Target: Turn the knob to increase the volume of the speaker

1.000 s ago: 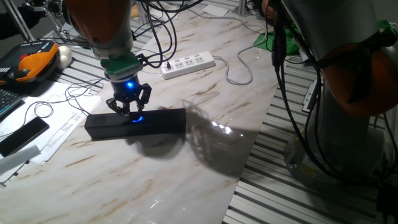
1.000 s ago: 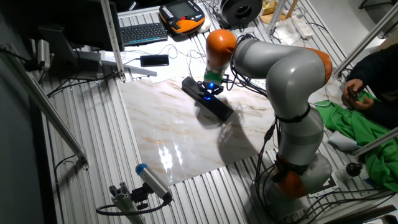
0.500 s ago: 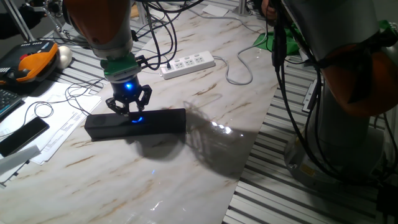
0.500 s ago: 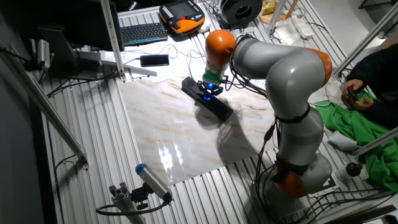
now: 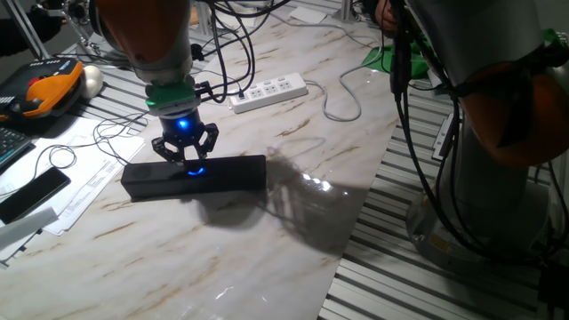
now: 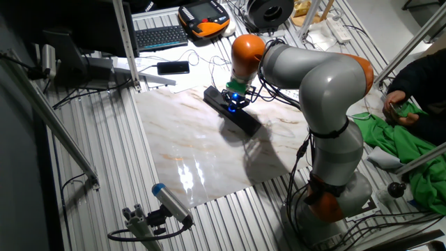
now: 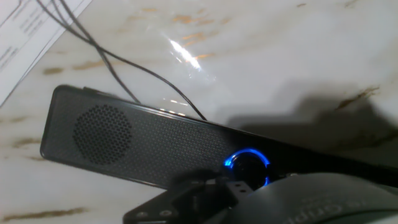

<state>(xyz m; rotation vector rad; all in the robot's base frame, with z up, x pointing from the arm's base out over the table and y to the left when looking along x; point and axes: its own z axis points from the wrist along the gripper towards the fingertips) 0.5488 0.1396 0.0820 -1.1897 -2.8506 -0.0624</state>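
The speaker [image 5: 233,173] is a long black bar lying on the marble table [image 5: 293,222]; it also shows in the other fixed view [image 6: 245,121] and in the hand view [image 7: 124,143]. The knob [image 5: 196,170] glows blue at its middle, and the ring shows in the hand view [image 7: 247,165] and faintly in the other fixed view [image 6: 232,109]. My gripper [image 5: 187,160] comes straight down on the knob with its fingertips drawn together around it. In the hand view the gripper [image 7: 233,186] sits at the knob's lower edge. From the other side, the gripper [image 6: 233,104] is on the bar's middle.
A white power strip [image 5: 268,92] lies behind the speaker, its grey cable curling right. Papers [image 5: 80,169], a black phone [image 5: 31,194] and an orange pendant [image 5: 44,89] lie at the left. A thin black cable [image 7: 124,62] runs to the speaker. A green cloth [image 6: 390,139] lies beyond the arm's base.
My hand has turned slightly about its own axis over the knob. The speaker has stayed in place.
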